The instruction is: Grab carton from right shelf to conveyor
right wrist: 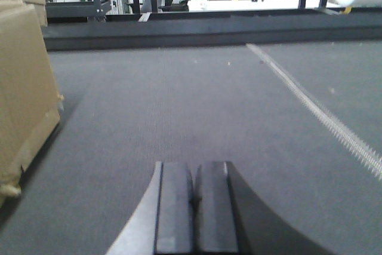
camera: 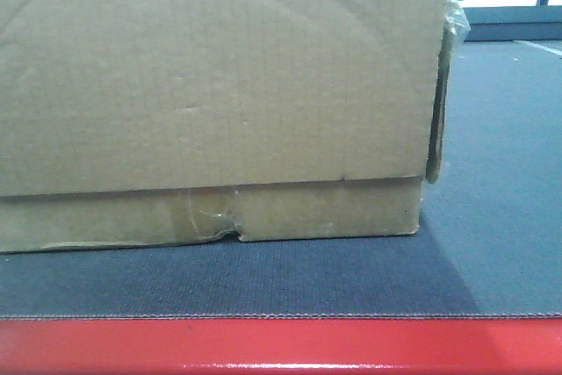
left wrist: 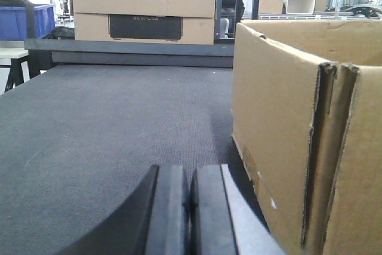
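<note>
The brown carton (camera: pixel 219 94) rests on the dark grey conveyor belt (camera: pixel 263 283) just behind the red frame (camera: pixel 281 347), with crinkled tape and a torn notch on its lower flap. In the left wrist view the carton (left wrist: pixel 298 141) stands to the right of my left gripper (left wrist: pixel 190 174), which is shut with nothing between its pads and apart from the box. In the right wrist view the carton (right wrist: pixel 24 88) is at the left edge, and my right gripper (right wrist: pixel 193 171) is shut and empty over the belt (right wrist: pixel 197 106). The shelf is in the background.
Another cardboard box with a dark label (left wrist: pixel 143 9) sits beyond the belt's far edge. A blue bin (left wrist: pixel 27 19) stands at the far left. A pale stitched seam (right wrist: pixel 322 114) crosses the belt diagonally. Racks and frames fill the background.
</note>
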